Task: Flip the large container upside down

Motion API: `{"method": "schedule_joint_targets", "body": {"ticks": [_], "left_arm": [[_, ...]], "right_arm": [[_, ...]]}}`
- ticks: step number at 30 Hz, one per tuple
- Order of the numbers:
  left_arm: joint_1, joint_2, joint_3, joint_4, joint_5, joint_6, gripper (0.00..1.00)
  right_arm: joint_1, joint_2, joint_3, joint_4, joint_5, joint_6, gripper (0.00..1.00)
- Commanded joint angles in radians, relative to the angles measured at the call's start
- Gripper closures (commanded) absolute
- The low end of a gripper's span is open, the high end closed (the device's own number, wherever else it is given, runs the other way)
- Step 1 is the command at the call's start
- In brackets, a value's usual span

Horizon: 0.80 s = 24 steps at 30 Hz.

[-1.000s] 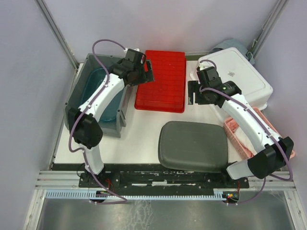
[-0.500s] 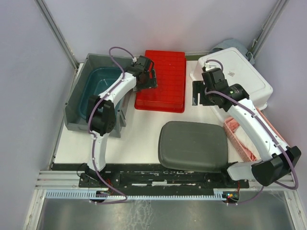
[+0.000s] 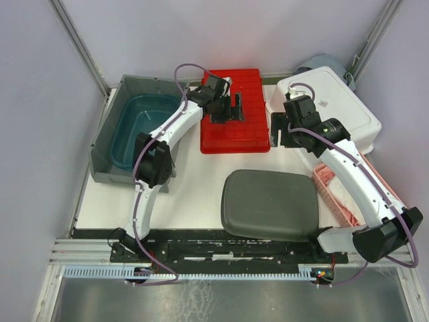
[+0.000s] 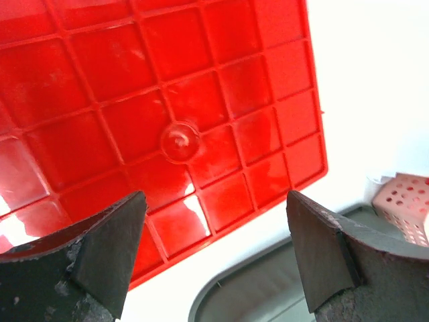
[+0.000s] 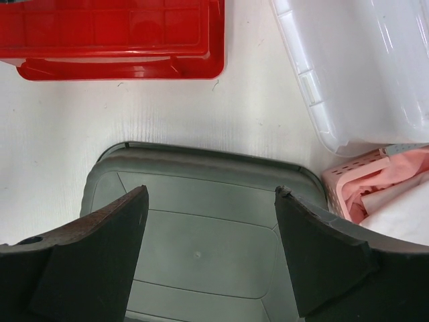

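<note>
Your left hand (image 3: pixel 231 109) hangs over the red crate (image 4: pixel 167 100), which lies with its ribbed grid face up. The fingers are spread wide apart and nothing is between them. Your right hand (image 5: pixel 211 248) is also spread and empty. It hovers above the worktop (image 3: pixel 194 188) between the red crate and the white bin (image 5: pixel 362 67), over the far edge of the dark grey lid (image 5: pixel 201 228). A pink basket (image 5: pixel 355 181) sits just beside that lid. The large grey container (image 3: pixel 102 144) stands at the far left of the worktop, open side up, with a teal tub (image 3: pixel 137 127) inside it. Both hands are well apart from it.
</note>
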Motion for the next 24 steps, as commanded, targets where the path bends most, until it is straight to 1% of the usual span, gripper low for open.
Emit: {"method": "schedule_joint_targets", "body": {"ticks": [1, 4, 9, 11, 14, 16, 19, 21, 24], "left_arm": [[0.0, -0.154, 0.061, 0.052, 0.061, 0.068, 0.08], [0.006, -0.247, 0.064, 0.012, -0.008, 0.079, 0.08], [0.033, -0.393, 0.052, -0.125, -0.236, 0.085, 0.07], [0.05, -0.462, 0.012, -0.17, -0.347, 0.088, 0.07], [0.082, -0.576, -0.096, -0.204, -0.453, 0.079, 0.07], [0.11, -0.651, -0.195, -0.217, -0.482, 0.058, 0.06], [0.124, -0.769, -0.325, -0.227, -0.506, 0.034, 0.06], [0.127, -0.815, -0.392, -0.238, -0.519, 0.015, 0.06], [0.128, -0.854, -0.474, -0.254, -0.539, -0.014, 0.07]], "right_arm": [[-0.003, -0.009, -0.007, 0.036, -0.013, 0.016, 0.16], [-0.004, -0.005, -0.021, 0.051, -0.033, 0.025, 0.16], [-0.003, 0.011, -0.031, 0.066, -0.075, 0.037, 0.16], [-0.002, 0.026, -0.03, 0.07, -0.113, 0.026, 0.16], [0.015, 0.055, -0.033, 0.037, -0.189, -0.003, 0.17], [0.062, 0.052, -0.066, 0.002, -0.195, -0.027, 0.17], [0.148, 0.007, -0.177, -0.045, -0.144, -0.017, 0.17], [0.166, -0.032, -0.257, -0.065, -0.154, 0.033, 0.16], [0.172, -0.075, -0.355, -0.051, -0.19, 0.079, 0.16]]}}
